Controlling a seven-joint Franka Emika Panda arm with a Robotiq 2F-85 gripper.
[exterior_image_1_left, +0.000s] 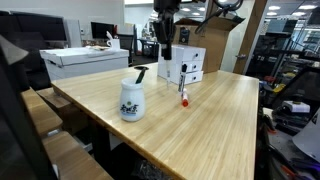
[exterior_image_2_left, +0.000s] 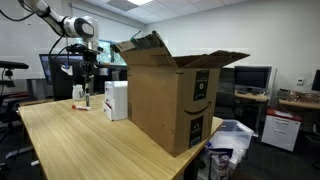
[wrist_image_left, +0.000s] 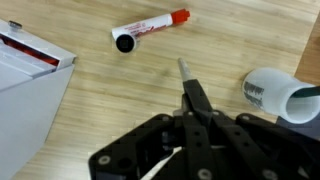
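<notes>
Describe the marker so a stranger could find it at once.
On the long wooden table, look between the small white box and the white bottle. The marker lies flat on the wood, near the shut gripper. It alone is a slim white stick with a red cap.

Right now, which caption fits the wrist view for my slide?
Shut gripper over a wooden table, near a red-capped marker and white container.

The marker (wrist_image_left: 150, 30) has a white barrel and a red cap, and lies flat on the wooden table (wrist_image_left: 110, 100). In the wrist view it rests at eleven o'clock from the closed gripper (wrist_image_left: 186, 70), apart from it, with its cap pointing toward two o'clock.
</notes>
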